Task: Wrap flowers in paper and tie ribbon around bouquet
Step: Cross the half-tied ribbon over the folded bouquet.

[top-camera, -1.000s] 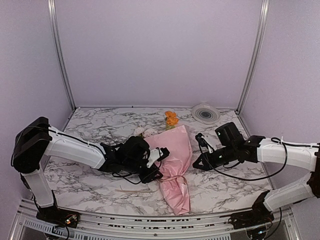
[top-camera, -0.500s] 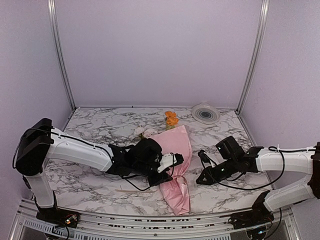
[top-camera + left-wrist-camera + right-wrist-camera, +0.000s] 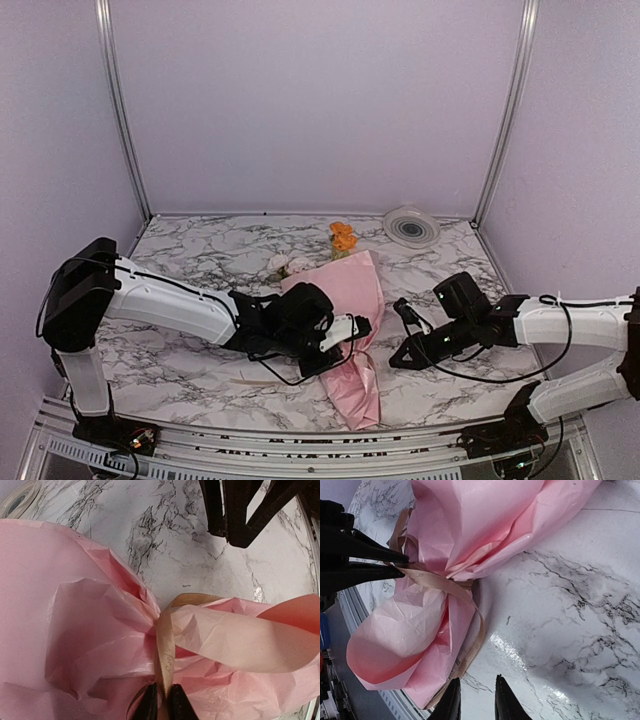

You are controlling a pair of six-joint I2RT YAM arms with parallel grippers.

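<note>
The bouquet (image 3: 350, 325) lies flat on the marble table (image 3: 190, 260), its narrow twisted tail pointing toward my bases and its wide mouth pointing away. At that far mouth the orange bloom (image 3: 343, 238) pokes out, and the pale roses (image 3: 288, 265) show at the bouquet's left edge. The pink paper (image 3: 75, 605) is crumpled and gathered in at the bouquet's waist. There the tan ribbon (image 3: 165, 647) crosses over the gather, and a slack loop of it sags down beside the tail, on the side facing my right arm.

My left claw (image 3: 162, 703) is on top of the bouquet's waist, its two tips pressed nearly together with the ribbon pinched between them. My right wrist view shows those same dark tips meeting on the band.

My right claw (image 3: 474, 697) hangs to the right of the bouquet, near its tail but clear of the paper. Its fingers are slightly spread, with only bare marble showing between them.

A round white-grey disc (image 3: 411, 226) sits well beyond the bouquet's mouth, to the right of it.
</note>
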